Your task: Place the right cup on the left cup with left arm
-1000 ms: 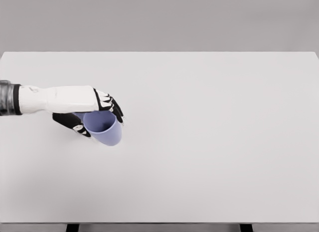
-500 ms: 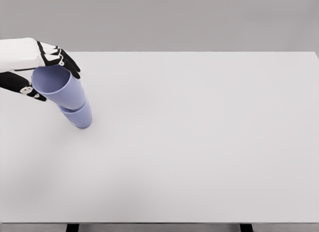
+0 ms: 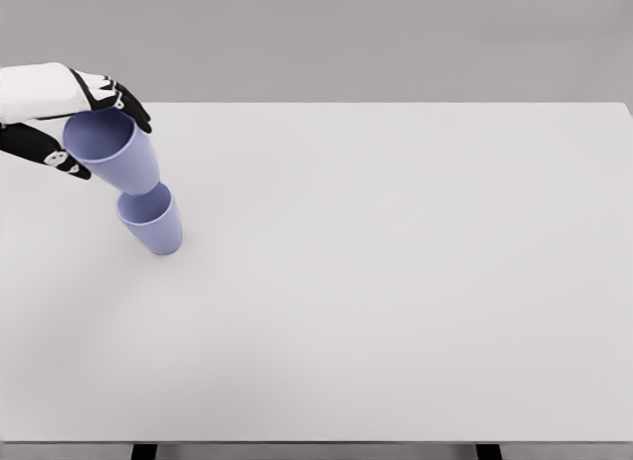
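Two blue cups: upper cup (image 3: pixel 111 149), lower cup (image 3: pixel 151 221); one table (image 3: pixel 396 282).

The setting is a bare test scene inside a simulator, not a lived-in room. A wide, flat white desk (image 3: pixel 396 282) fills nearly the whole head view, its surface uniformly smooth and without grain, marks or wear. Behind its far edge stands only a plain grey backdrop (image 3: pixel 396 40), an even tone with no walls, windows, shelving or fittings to mark a home or workshop. Two dark desk legs (image 3: pixel 144 451) show at the bottom edge. The lighting is soft and even, with only faint shadows. The white robot hand (image 3: pixel 69 119) and two identical lavender cups (image 3: pixel 150 221) look cleanly rendered, like computer graphics.
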Tool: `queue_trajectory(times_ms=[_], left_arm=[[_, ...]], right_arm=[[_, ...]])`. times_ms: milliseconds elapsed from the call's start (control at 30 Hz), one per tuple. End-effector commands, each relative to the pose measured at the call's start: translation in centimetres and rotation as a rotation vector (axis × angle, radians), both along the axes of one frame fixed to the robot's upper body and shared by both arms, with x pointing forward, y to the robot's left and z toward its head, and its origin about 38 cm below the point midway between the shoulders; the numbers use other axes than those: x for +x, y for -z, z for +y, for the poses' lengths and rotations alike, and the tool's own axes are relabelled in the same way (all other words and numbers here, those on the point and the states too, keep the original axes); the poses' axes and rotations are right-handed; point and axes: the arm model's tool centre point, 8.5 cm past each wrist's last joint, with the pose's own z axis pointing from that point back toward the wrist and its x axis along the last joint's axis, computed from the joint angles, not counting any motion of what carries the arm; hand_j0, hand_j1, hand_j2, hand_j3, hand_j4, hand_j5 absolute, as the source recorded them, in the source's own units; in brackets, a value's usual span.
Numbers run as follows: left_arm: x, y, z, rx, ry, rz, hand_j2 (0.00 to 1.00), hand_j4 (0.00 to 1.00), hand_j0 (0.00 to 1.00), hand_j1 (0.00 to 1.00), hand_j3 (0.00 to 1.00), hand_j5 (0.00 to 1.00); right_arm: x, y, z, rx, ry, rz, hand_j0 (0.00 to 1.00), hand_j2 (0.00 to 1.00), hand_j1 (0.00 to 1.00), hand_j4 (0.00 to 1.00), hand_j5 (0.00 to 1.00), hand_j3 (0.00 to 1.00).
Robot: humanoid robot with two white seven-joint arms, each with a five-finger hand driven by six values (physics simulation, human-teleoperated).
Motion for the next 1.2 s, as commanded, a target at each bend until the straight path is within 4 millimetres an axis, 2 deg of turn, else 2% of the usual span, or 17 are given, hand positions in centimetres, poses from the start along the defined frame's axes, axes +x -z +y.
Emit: queue_trajectory(times_ms=[0,167,433,1167], left_arm=[[0.5,0.5,-0.2,-0.01,-0.006,0.007,0.53,0.53,0.53,0.53,0.53,0.53],[0.5,1.4,-0.4,-0.005,0.001,0.032,0.53,0.53,0.53,0.53,0.53,0.53],[0.9,1.9,0.6,-0.006,-0.034,0.047,0.53,0.53,0.53,0.53,0.53,0.53],[0.9,2.1,0.6,-0.007,-0.033,0.052,0.54,0.54,0.54,0.54,0.54,0.54]], right_arm=[[0.0,0.0,0.0,0.0,0.0,0.0,1.0,1.0,1.0,1.0,1.0,1.0],[0.0,0.0,0.0,0.0,0.0,0.0,1.0,1.0,1.0,1.0,1.0,1.0],[0.0,0.0,0.0,0.0,0.0,0.0,1.0,1.0,1.0,1.0,1.0,1.0],[0.0,0.0,0.0,0.0,0.0,0.0,1.0,1.0,1.0,1.0,1.0,1.0]])
